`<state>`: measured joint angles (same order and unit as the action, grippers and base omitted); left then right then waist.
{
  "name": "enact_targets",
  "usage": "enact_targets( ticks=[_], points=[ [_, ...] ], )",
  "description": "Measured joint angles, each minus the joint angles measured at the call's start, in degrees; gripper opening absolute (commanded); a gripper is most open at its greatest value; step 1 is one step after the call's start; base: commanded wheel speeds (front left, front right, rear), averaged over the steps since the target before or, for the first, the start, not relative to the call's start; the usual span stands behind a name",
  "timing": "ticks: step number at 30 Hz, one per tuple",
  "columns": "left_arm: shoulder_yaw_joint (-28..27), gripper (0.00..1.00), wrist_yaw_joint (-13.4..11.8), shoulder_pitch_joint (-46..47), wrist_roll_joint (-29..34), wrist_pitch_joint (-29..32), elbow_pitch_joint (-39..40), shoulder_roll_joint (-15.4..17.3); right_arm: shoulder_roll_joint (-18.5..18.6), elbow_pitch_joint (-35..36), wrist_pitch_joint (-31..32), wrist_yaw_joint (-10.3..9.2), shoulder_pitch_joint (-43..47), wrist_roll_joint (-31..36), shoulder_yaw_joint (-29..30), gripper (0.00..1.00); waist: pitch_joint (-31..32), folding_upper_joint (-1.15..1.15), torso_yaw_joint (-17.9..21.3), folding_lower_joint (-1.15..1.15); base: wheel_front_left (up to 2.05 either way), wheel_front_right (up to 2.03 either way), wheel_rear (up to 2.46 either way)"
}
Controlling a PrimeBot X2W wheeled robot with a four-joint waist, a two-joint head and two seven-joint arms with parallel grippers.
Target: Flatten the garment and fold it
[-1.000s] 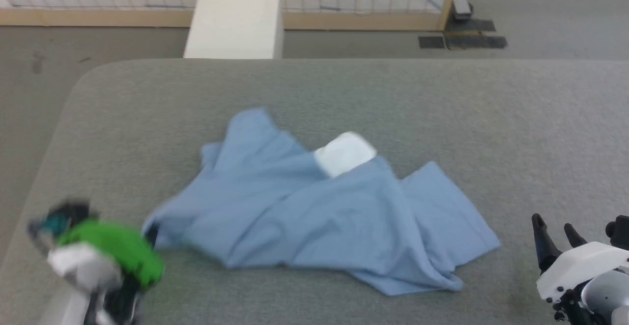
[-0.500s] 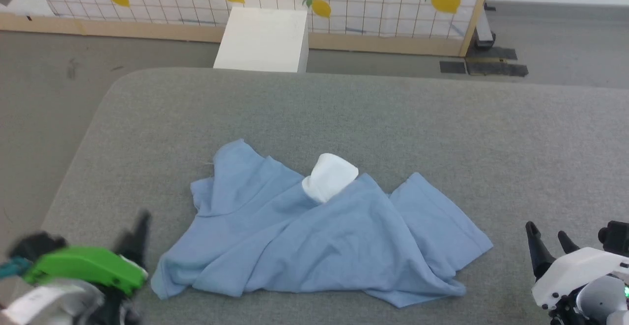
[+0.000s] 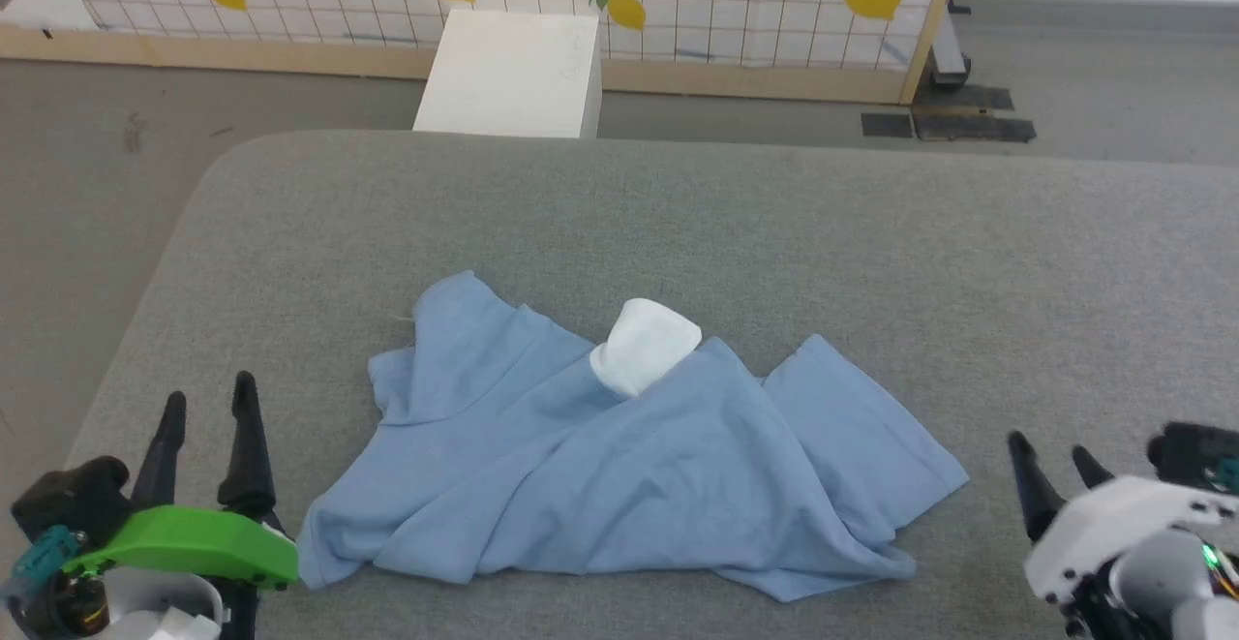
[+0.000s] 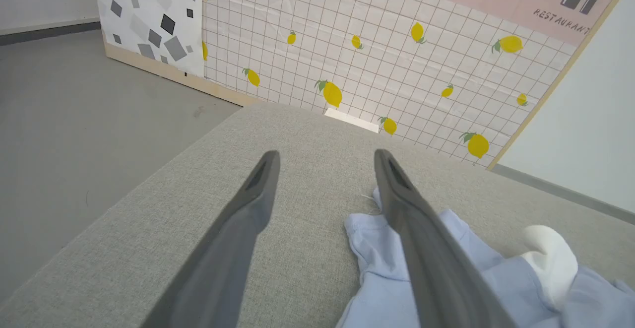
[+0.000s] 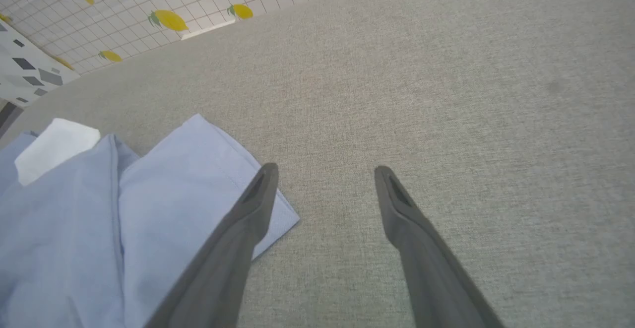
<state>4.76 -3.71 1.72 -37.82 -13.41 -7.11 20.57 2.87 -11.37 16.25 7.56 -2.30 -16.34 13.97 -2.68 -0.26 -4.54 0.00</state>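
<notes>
You face a grey fabric-covered table (image 3: 774, 224) in front of a lemon-print grid screen (image 3: 736, 1), with a white box (image 3: 508, 74) standing behind the table's far edge. At the lower left of the head view, your left tool (image 3: 209, 390) has its fingers spread wide with nothing between them, just beside the lower-left corner of the garment (image 3: 619, 466). At the lower right, your right tool (image 3: 1048, 446) is likewise spread and empty, near the garment's right hem. The garment lies crumpled in the middle of the table, light blue, with a white patch (image 3: 644, 345) poking out near its upper centre.
</notes>
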Motion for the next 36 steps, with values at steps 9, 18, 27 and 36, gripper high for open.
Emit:
enact_targets(
  ticks=[9, 18, 27, 36],
  points=[
    [-0.36, 1.0, 2.12, 1.13, 1.41, -0.96, -2.63, -1.09, -0.02, 2.01, 19.71, 0.0, -10.58, 10.28, -8.88, 1.0, -3.89, 0.0, -0.25, 0.0, 0.0, 0.0, 0.0],
    [-1.23, 1.0, 4.05, 3.93, 3.23, -1.13, -3.27, -1.94, 0.47, -0.07, 37.6, 0.0, -14.1, 20.8, -15.83, 1.0, -7.98, 0.0, -1.06, 0.0, 0.0, 0.0, 0.0],
    [-1.94, 1.0, 5.34, 5.38, 3.76, -1.14, -3.69, -3.09, 2.27, -1.2, 41.81, 0.0, -15.07, 19.29, -17.96, 0.0, -9.83, 0.0, -2.1, 0.0, 0.0, 0.0, 0.0],
    [-2.44, 1.0, 6.2, 6.03, 4.14, -1.16, -4.17, -3.59, 2.82, 0.15, 39.35, 0.05, -16.46, 18.23, -8.0, 0.0, -10.46, 0.0, -2.55, 0.0, 0.0, 0.0, 0.0]
  ],
)
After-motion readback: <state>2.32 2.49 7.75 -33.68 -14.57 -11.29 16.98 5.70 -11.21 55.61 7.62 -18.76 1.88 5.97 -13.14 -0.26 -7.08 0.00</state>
